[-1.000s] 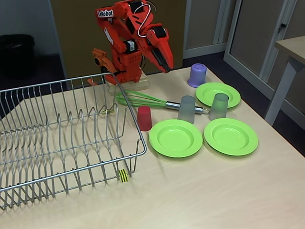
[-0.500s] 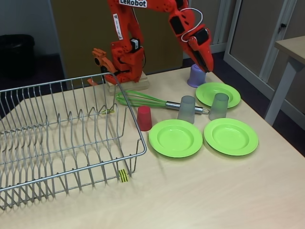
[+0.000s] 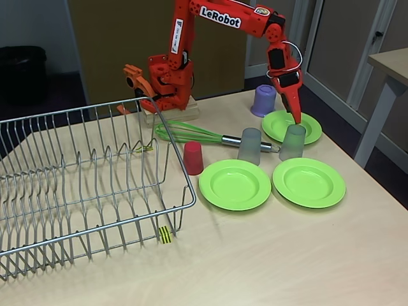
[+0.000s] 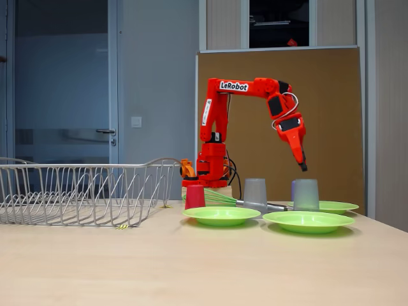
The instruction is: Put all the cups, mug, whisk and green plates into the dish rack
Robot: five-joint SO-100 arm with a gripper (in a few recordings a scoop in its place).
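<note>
My orange gripper (image 3: 296,118) points down, opening and holding nothing, just above the right grey cup (image 3: 294,141); in a fixed view its tip (image 4: 303,167) hangs a little above that cup (image 4: 305,193). A second grey cup (image 3: 250,146) and a red cup (image 3: 193,157) stand upside down by the green-wired whisk (image 3: 191,134). The purple mug (image 3: 263,100) sits behind, also upside down. Three green plates (image 3: 235,184) (image 3: 309,182) (image 3: 280,124) lie flat on the table. The wire dish rack (image 3: 95,231) at the left holds nothing.
The arm's base (image 3: 167,89) stands at the back of the table behind the rack's corner. Bare tabletop runs along the front. The table's right edge lies just beyond the plates, with another table's leg (image 3: 376,121) past it.
The arm has unfolded from above its base and swung right, carrying the gripper past the purple mug to above the right grey cup. The objects have not moved.
</note>
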